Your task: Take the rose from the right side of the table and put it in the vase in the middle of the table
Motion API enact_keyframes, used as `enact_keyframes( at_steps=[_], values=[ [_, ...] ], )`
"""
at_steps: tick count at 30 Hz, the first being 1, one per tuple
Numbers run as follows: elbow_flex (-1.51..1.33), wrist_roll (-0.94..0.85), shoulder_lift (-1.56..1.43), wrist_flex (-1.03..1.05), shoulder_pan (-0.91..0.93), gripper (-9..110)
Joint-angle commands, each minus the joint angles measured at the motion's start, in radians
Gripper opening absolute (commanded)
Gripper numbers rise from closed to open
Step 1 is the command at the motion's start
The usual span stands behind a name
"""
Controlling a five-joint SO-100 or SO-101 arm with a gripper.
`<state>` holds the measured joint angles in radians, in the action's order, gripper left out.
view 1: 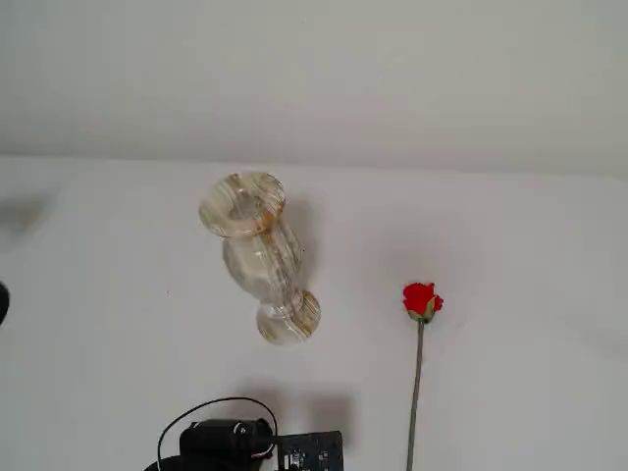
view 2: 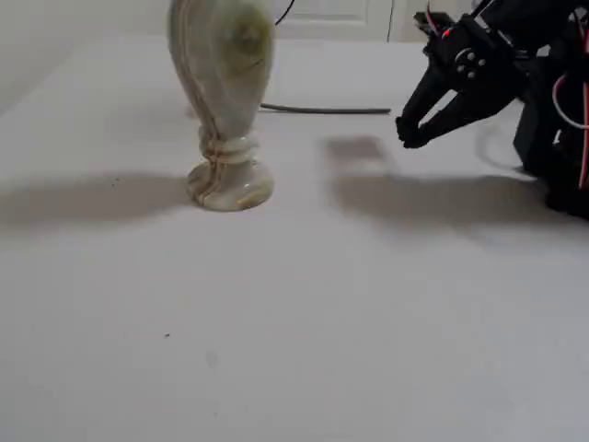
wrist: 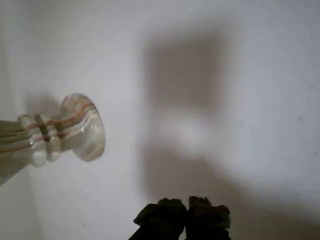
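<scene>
The rose (view 1: 422,300) lies flat on the white table (view 1: 98,353) in a fixed view, red bloom toward the back, thin stem running to the bottom edge. The marbled cream vase (view 1: 259,253) stands upright to its left. Another fixed view shows the vase (view 2: 221,101) at left and my black gripper (view 2: 410,132) hovering above the table to its right, fingertips together with nothing between them. In the wrist view the vase foot (wrist: 83,128) is at left and the gripper (wrist: 187,214) shows at the bottom edge, shut. The rose is out of the wrist view.
My arm's black motor and circuit board (view 1: 245,444) sit at the bottom edge of a fixed view, left of the rose stem. In the other fixed view, the rose stem lies on the table behind the vase. A wall (view 1: 314,69) rises at the table's far edge.
</scene>
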<state>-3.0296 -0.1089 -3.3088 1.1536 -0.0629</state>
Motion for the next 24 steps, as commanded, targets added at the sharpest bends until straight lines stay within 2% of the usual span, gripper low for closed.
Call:
enact_keyframes(
  at_steps=[1,8,9,10,12,19,24],
  values=[
    [-0.002,0.012,-0.015,-0.021,0.006,0],
    [-0.012,0.044,-0.015,-0.071,0.0,0],
    [-0.028,0.077,-0.015,-0.124,0.005,2],
    [-0.041,0.137,-0.015,-0.173,0.023,11],
    [-0.067,0.167,-0.015,-0.293,0.031,18],
    [-0.018,0.267,0.034,-0.588,0.06,32],
    [0.152,0.396,0.387,-0.764,0.109,39]
  ],
)
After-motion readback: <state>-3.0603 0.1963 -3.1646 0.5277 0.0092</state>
